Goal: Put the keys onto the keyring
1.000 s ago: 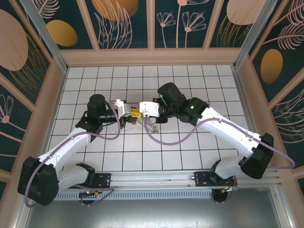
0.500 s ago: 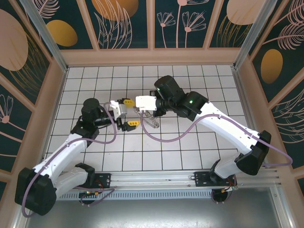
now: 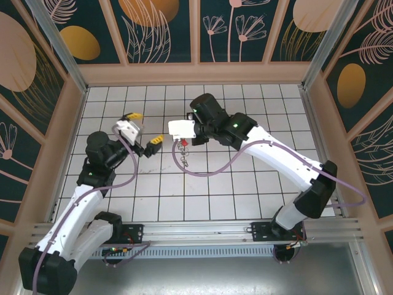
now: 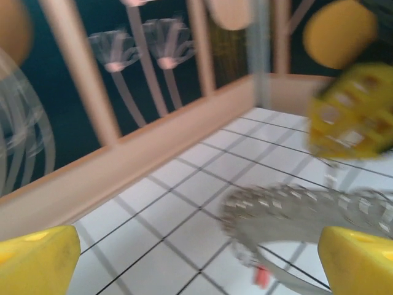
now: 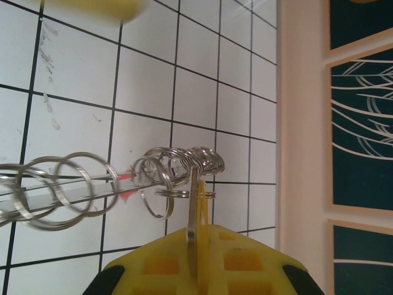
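My right gripper (image 3: 183,138) is shut on the keyring (image 3: 182,157), a thin silvery ring that hangs below it over the middle tiles, with a small red tag (image 3: 182,143). In the right wrist view the yellow fingers (image 5: 245,261) pinch a flat silvery strip of the keyring (image 5: 193,203); several small rings (image 5: 178,166) dangle from it. My left gripper (image 3: 144,128) stands wide open to the left of the ring, apart from it, with nothing between its yellow fingertips (image 4: 37,261). In the left wrist view the blurred keyring (image 4: 295,212) is ahead. The keys are hidden.
The wooden wall (image 3: 196,74) runs along the back and both sides of the white tiled floor (image 3: 245,190). A purple cable (image 3: 209,174) loops from the right arm across the middle tiles. Open floor lies in front of both grippers.
The left gripper has opened and pulled back to the left and upward, away from the keyring. The right gripper has shifted slightly left and back, still holding the ring.
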